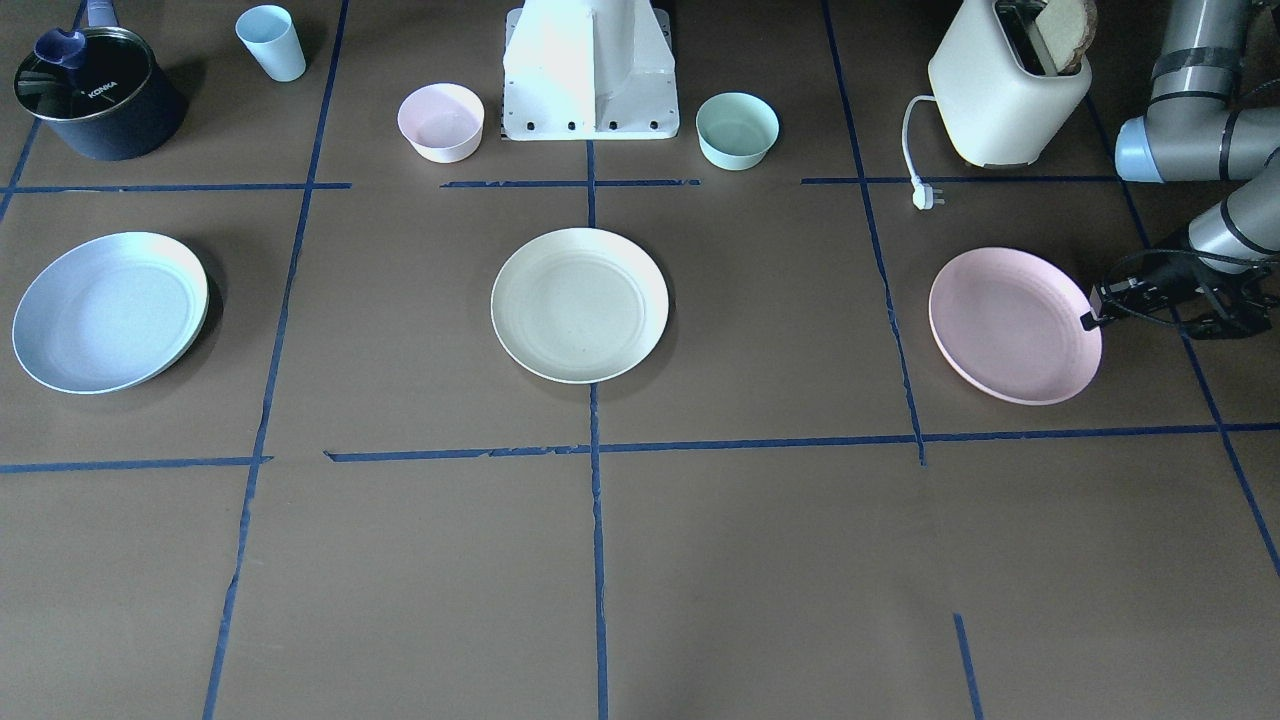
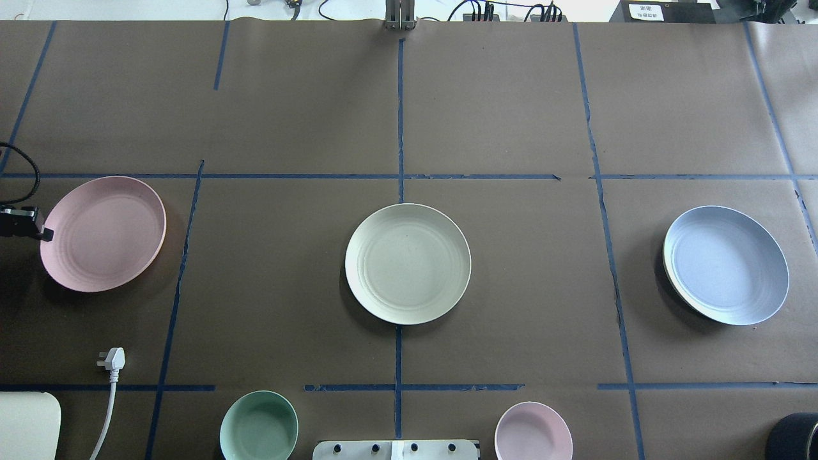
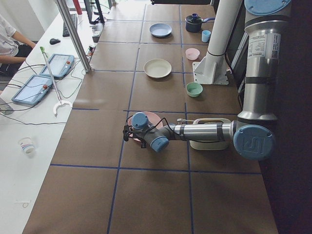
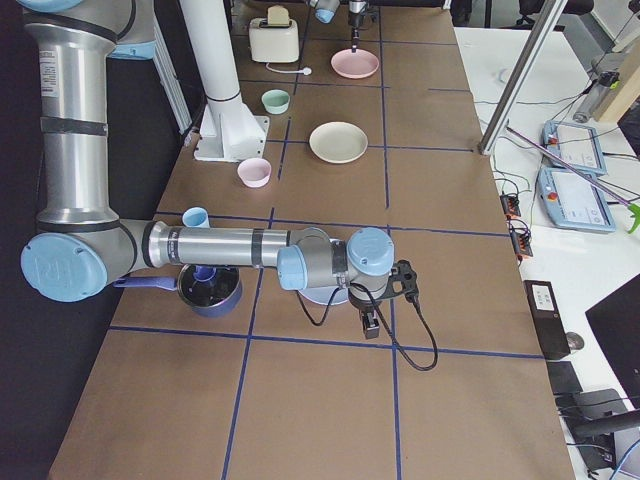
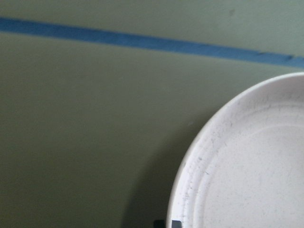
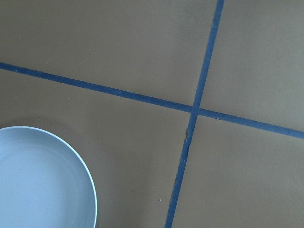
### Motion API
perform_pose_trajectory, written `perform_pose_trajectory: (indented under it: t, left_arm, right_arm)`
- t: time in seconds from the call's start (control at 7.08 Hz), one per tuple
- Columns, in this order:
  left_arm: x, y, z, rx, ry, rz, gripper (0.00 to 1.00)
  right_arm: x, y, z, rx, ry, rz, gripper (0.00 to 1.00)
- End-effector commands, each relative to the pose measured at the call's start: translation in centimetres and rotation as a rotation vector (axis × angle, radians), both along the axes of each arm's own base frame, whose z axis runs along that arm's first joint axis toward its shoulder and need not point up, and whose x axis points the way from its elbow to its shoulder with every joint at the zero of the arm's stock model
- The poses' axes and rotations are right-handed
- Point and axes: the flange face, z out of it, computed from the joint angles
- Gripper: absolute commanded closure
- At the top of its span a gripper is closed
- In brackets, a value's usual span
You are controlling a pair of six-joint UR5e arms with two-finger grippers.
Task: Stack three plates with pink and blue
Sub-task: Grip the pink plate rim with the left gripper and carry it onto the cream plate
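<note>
Setting left hand (image 1: 1088,320) at pink plate (image 1: 1012,325) rim, now clamped, next needing lift and carry onto cream plate (image 1: 579,304).

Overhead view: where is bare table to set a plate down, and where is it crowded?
Bare: the gaps between pink plate and cream plate, and cream plate and blue plate; also the far strip of the table beyond them. Crowded: the near edge, with mint-green bowl, pink bowl, plug and toaster.
</note>
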Motion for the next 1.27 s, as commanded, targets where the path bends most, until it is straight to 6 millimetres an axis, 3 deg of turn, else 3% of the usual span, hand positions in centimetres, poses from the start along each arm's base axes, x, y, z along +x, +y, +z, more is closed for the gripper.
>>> perform_pose_trajectory:
  t: [0.0, 0.14, 0.28, 0.42, 0.57, 0.85, 0.99, 1.13]
  left_arm:
    - [7.2, -4.2, -14.1, 0.027, 0.181, 0.046, 1.0]
    - [15.1, -1.5, -22.6, 0.006, 0.263, 0.119, 1.0]
    - [20.2, 1.4, -28.9, 0.012, 0.304, 0.092, 1.0]
    - [26.9, 5.4, -32.7, 0.035, 0.316, 0.071, 1.0]
    - [30.1, 7.3, -33.9, 0.044, 0.31, 0.07, 1.0]
    - [30.6, 7.4, -33.3, 0.033, 0.284, 0.065, 1.0]
    - [30.8, 7.6, -33.2, 0.031, 0.282, 0.069, 0.81]
    - [31.0, 7.3, -33.1, 0.043, 0.275, 0.042, 0.18]
  right_arm:
    - [-1.0, 0.1, -0.4, -0.006, -0.059, -0.02, 0.0]
    - [-1.5, 0.1, -0.6, -0.007, -0.084, -0.03, 0.0]
    - [-1.8, 0.0, -0.8, -0.005, -0.089, -0.037, 0.0]
    - [-2.7, 0.0, -0.9, -0.003, -0.102, -0.055, 0.0]
    - [-2.9, 0.0, -0.9, -0.002, -0.102, -0.06, 0.0]
    - [-3.2, 0.0, -0.9, -0.002, -0.104, -0.065, 0.0]
    - [-3.4, 0.0, -0.9, -0.001, -0.105, -0.071, 0.0]
    - [-3.7, 0.0, -1.0, 0.0, -0.106, -0.077, 0.0]
